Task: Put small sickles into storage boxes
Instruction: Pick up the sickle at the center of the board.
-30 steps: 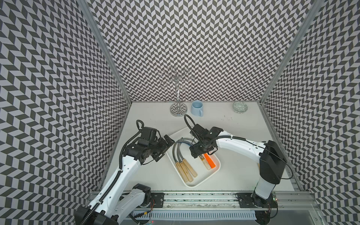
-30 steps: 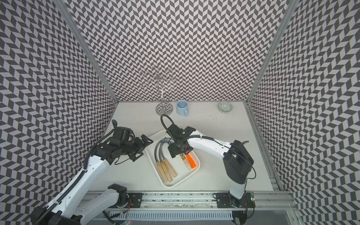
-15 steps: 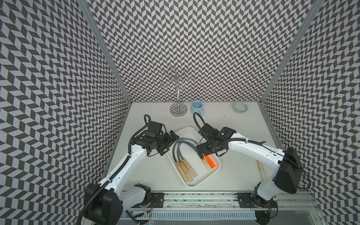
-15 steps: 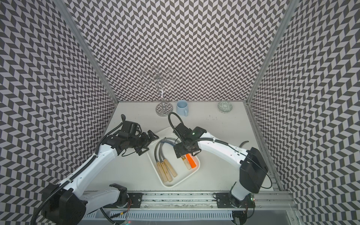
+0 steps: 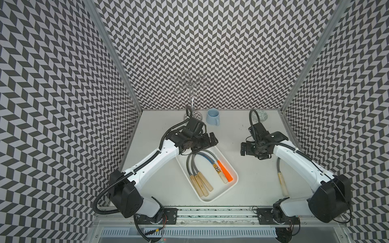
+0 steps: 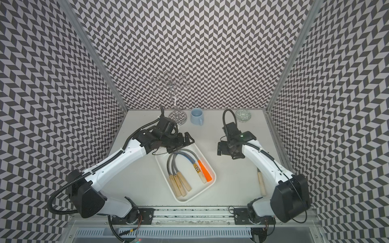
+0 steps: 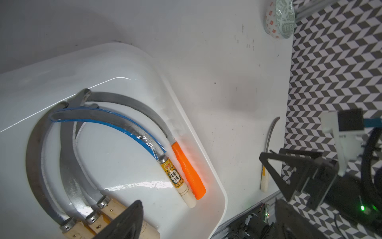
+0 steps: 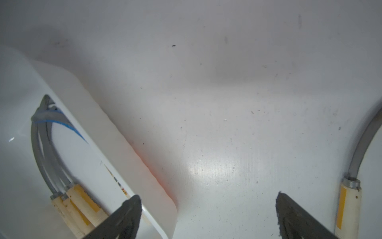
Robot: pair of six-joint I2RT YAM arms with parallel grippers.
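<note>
- Arms: left claw (image 5: 212, 140) hangs spread and empty over the far end of the tray (image 5: 217, 189). Right claw (image 5: 243, 149) is spread and empty above bare table, between tray and last sickle (image 5: 281, 181).
- Tray: five sickles inside, three wooden handles (image 5: 201, 185) bunched, labelled one (image 5: 217, 170) beside orange one (image 5: 225, 174).
- Last sickle: on the table by the right arm; I'd pinch its handle mid-length.
- Mug (image 5: 212, 116), bowl (image 5: 262, 116): at the back, no sickles.

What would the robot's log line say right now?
tray: five sickles | outside: one sickle | left gripper: open | right gripper: open
</note>
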